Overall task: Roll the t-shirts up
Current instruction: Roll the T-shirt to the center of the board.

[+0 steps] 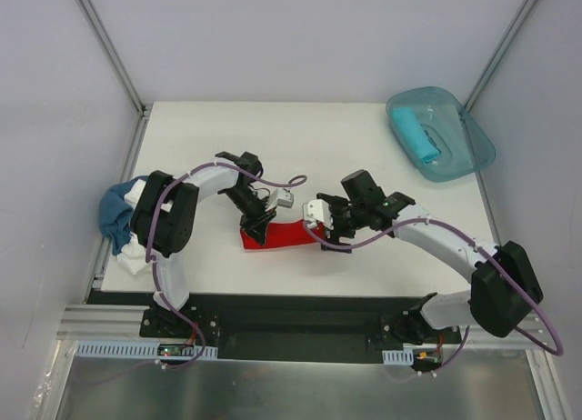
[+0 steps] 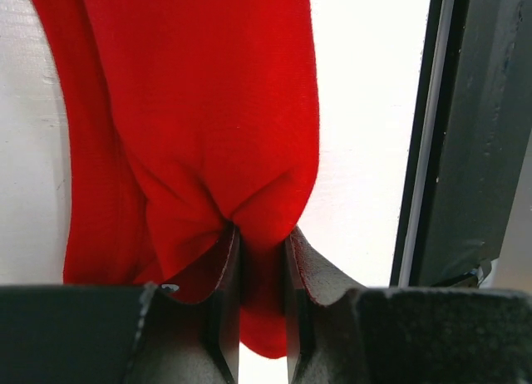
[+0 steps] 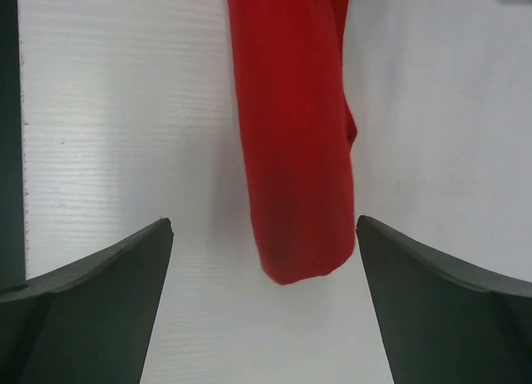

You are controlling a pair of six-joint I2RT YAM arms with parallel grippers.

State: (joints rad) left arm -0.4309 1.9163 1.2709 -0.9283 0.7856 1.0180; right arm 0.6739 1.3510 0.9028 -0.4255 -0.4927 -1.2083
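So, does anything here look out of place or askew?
Yes: the blue t-shirt and white t-shirt lie bunched at the table's left edge, seemingly hanging over it. The teal tub also juts past the right edge.

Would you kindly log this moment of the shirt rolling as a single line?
left gripper: shut on red t-shirt | right gripper: open, straddling its other end | turquoise t-shirt: rolled, in tub
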